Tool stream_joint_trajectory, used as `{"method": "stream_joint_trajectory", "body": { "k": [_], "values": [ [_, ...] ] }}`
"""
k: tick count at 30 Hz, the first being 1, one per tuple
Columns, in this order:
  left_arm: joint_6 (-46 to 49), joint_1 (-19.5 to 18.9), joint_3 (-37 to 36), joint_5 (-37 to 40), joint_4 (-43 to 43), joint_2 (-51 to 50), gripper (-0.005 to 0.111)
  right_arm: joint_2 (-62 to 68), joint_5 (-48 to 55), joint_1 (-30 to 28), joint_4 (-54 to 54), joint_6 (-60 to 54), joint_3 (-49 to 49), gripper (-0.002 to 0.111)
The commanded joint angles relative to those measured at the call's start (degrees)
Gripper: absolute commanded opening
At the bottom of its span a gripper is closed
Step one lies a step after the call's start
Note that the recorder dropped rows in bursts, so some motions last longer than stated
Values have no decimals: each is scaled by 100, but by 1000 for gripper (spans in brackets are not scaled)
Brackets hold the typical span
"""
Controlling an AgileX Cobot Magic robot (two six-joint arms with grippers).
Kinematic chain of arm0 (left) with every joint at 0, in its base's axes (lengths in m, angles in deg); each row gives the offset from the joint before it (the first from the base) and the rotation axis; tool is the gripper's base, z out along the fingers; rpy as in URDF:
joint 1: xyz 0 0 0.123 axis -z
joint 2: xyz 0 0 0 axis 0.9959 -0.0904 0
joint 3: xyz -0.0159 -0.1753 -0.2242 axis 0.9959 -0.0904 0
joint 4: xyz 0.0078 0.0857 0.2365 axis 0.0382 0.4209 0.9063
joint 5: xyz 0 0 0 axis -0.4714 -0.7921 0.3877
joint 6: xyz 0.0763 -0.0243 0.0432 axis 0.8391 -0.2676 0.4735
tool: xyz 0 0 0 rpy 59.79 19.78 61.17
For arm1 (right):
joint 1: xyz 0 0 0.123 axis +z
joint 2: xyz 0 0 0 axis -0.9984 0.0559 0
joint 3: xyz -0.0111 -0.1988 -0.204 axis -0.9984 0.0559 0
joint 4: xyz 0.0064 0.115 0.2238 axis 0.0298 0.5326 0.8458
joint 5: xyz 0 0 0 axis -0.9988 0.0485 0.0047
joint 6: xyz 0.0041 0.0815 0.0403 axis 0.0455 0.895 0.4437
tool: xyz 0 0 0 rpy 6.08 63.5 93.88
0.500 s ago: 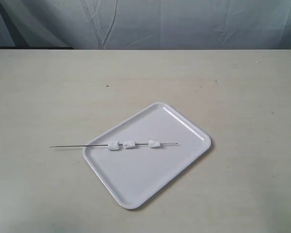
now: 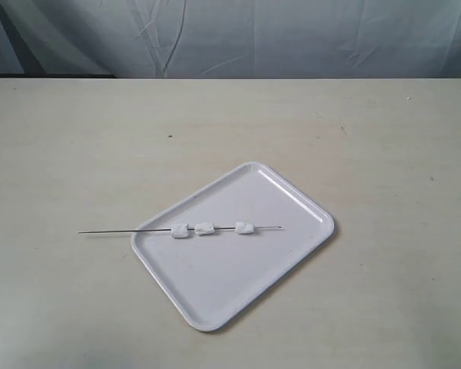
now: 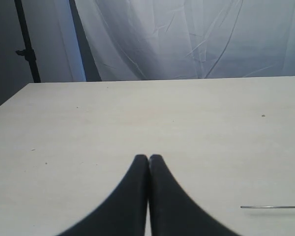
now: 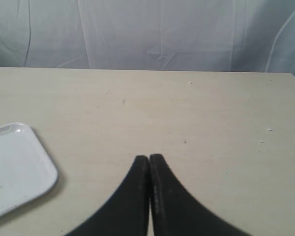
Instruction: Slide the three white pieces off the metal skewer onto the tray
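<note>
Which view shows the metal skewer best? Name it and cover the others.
Exterior view: the metal skewer lies full length, three white pieces threaded on it, partly over the tray. Left wrist view shows only one bare end; right wrist view, at most a tip.

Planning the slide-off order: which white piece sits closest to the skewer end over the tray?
The rightmost piece in the exterior view, spaced apart from the left piece and middle piece.

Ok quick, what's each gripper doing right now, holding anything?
Left gripper: closed, fingertips together, holding nothing.
Right gripper: closed, fingertips together, holding nothing.
</note>
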Motion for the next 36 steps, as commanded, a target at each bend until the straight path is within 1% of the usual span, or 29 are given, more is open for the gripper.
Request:
{"method": "stream_joint_trajectory", "body": {
  "k": [1, 27, 30, 33, 35, 36],
  "values": [
    [-15, 19, -20, -78, 50, 26, 0, -23, -39, -17, -13, 19, 6, 0],
    [-15, 19, -20, -78, 129, 26, 0, -23, -39, -17, -13, 19, 6, 0],
    [-15, 19, -20, -117, 364, 26, 0, -23, -39, -17, -13, 19, 6, 0],
    [-15, 19, -20, -406, 381, 26, 0, -23, -118, -17, -13, 19, 6, 0],
    [-15, 19, -20, -863, 381, 26, 0, -23, -566, -17, -13, 19, 6, 0],
    [-15, 19, -20, -1108, 381, 26, 0, -23, -972, -17, -13, 19, 6, 0]
  ]
}}
